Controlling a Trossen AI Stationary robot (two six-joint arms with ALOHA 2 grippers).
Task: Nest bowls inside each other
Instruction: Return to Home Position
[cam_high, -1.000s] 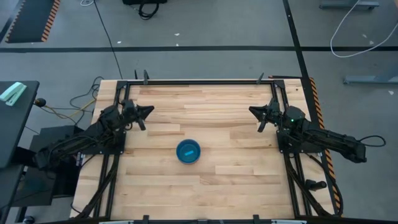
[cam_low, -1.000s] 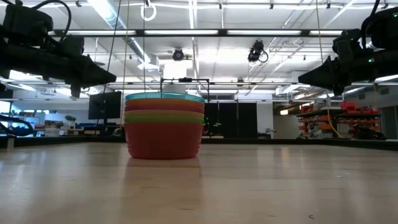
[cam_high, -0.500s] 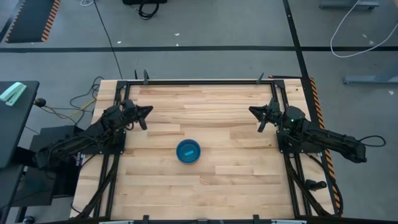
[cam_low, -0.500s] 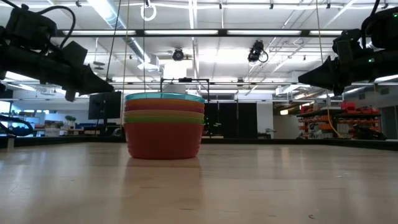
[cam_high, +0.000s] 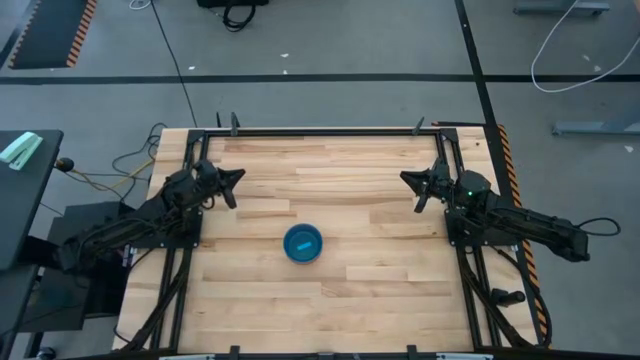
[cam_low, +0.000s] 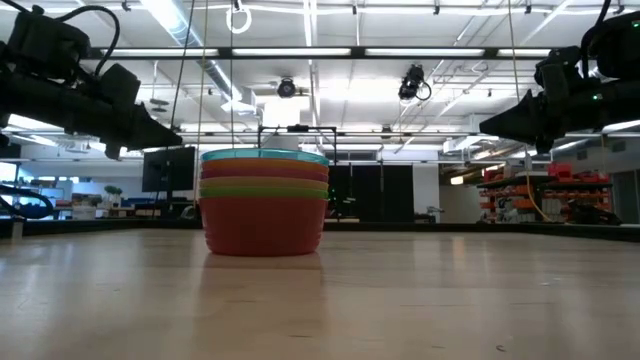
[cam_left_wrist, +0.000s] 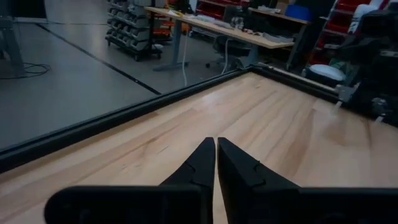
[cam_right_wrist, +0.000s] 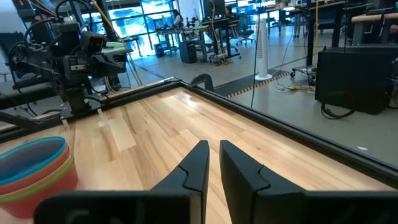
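The bowls stand nested in one stack (cam_high: 303, 243) near the table's middle, a little toward its left and near edges. The bright blue bowl (cam_low: 265, 156) is on top and the red one (cam_low: 264, 225) at the bottom, base on the wood. Between them only rims show, among them green. The stack also shows in the right wrist view (cam_right_wrist: 34, 169). My left gripper (cam_high: 240, 177) hovers shut toward the table's far left, well clear of the stack. My right gripper (cam_high: 404, 178) hovers slightly open toward the far right, equally clear. Both point inward above the table.
A dark metal frame (cam_high: 320, 131) runs along the table's far edge and down both sides. Bare wood (cam_high: 330, 190) lies between the two grippers and all round the stack. Beyond the table are the room's floor, desks and shelving.
In the low view my left gripper has tipped its nose down a little and sunk slightly. The stack and my right gripper have stayed where they were.
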